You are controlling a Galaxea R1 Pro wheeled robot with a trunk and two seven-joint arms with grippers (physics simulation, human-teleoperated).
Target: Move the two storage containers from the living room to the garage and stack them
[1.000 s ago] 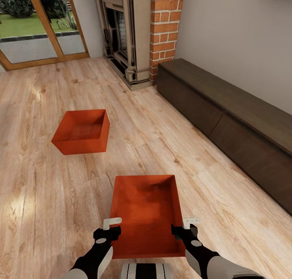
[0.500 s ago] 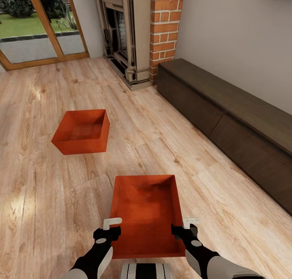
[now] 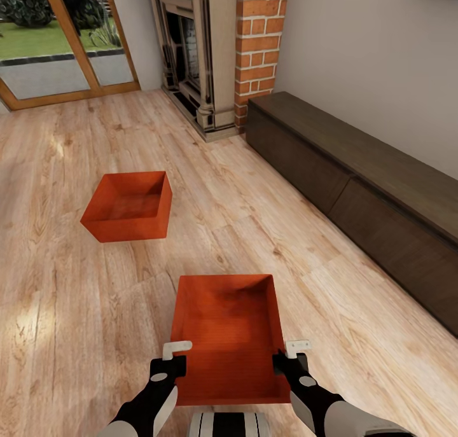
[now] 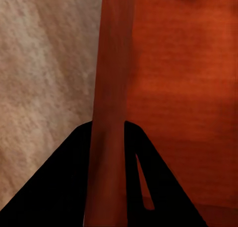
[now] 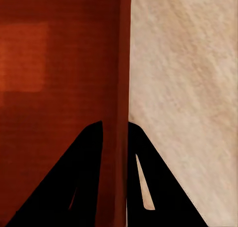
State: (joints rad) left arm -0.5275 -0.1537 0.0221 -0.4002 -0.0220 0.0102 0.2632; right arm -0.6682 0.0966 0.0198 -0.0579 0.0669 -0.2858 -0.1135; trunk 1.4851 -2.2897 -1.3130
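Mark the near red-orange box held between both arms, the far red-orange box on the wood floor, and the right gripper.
near red-orange storage box [image 3: 229, 335]: head view, on its inner bottom.
far red-orange storage box [image 3: 130, 203]: head view, on its inner bottom.
right gripper [image 3: 284, 360]: head view, between its fingertips at the box's wall.

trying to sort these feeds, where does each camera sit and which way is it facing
Head view: on the robot's head, looking forward and down at the near storage container, far storage container, fireplace; both arms show, left hand, right hand.
Left wrist view: by the left hand, looking along dark fingers straddling the container's wall.
Right wrist view: by the right hand, fingers straddling the opposite wall.
Shared: all see the near container and wood plank floor.
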